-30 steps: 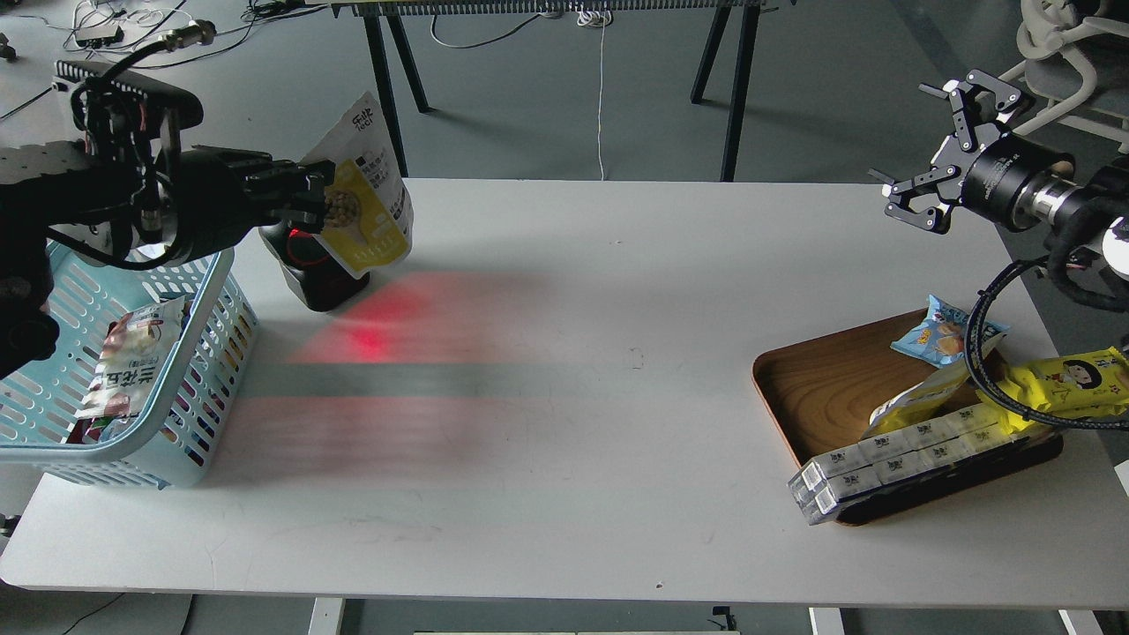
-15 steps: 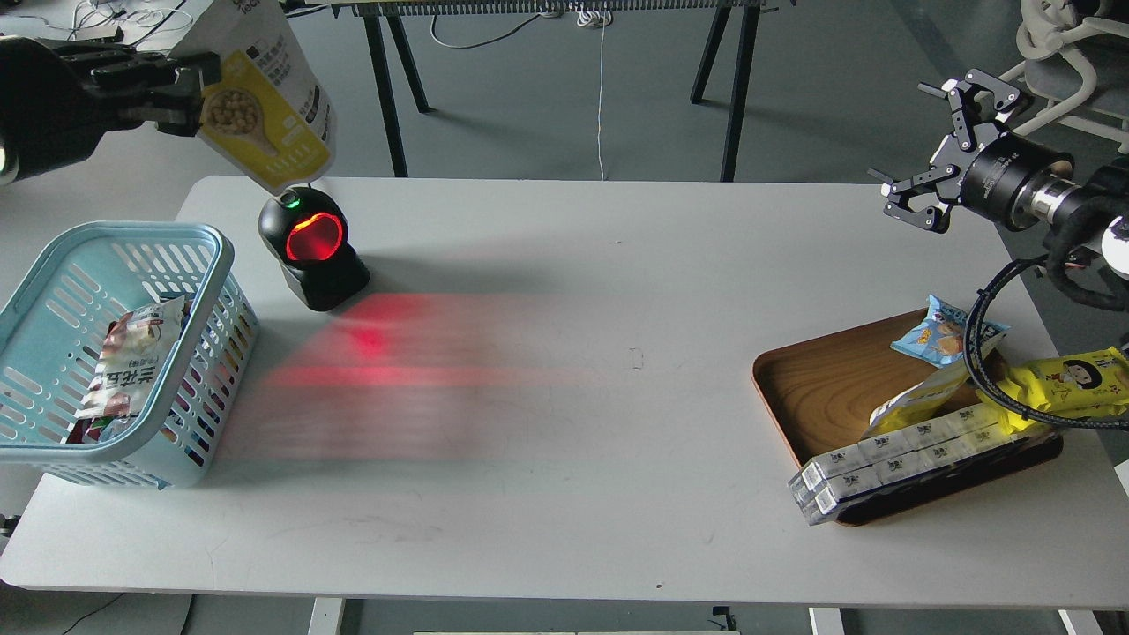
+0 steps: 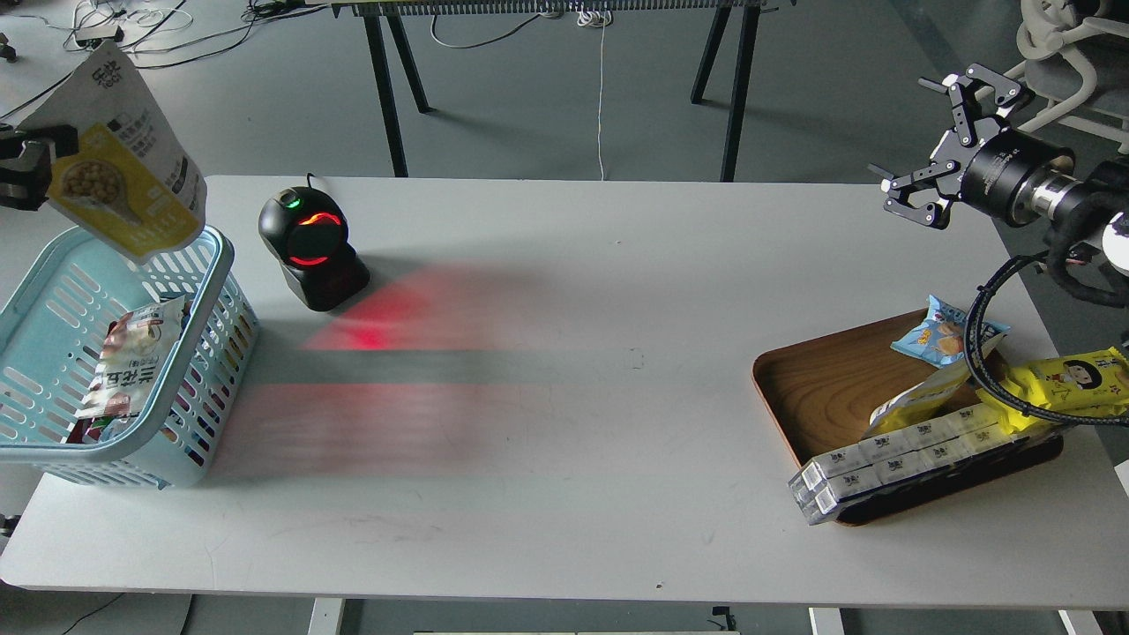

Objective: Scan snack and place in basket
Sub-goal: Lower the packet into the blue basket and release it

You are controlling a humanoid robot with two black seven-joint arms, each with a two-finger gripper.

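Observation:
The snack (image 3: 119,172) is a yellow pouch with a round picture of beige balls and a white panel. It hangs tilted in the air above the far rim of the light blue basket (image 3: 207,265) at the left. My left gripper (image 3: 40,159) is shut on its left edge, mostly cut off by the view's edge. My right gripper (image 3: 937,141) is open and empty, high above the table's far right corner.
A black scanner (image 3: 309,247) with a red glowing window stands right of the basket and casts red light on the table. The basket holds a white and red pouch (image 3: 128,357). A brown wooden tray (image 3: 820,388) at the right holds packets, boxes and a yellow wrapper (image 3: 1072,379).
My left gripper has carried the snack from in front of the scanner up and to the left, over the basket's rim. The right arm has barely moved.

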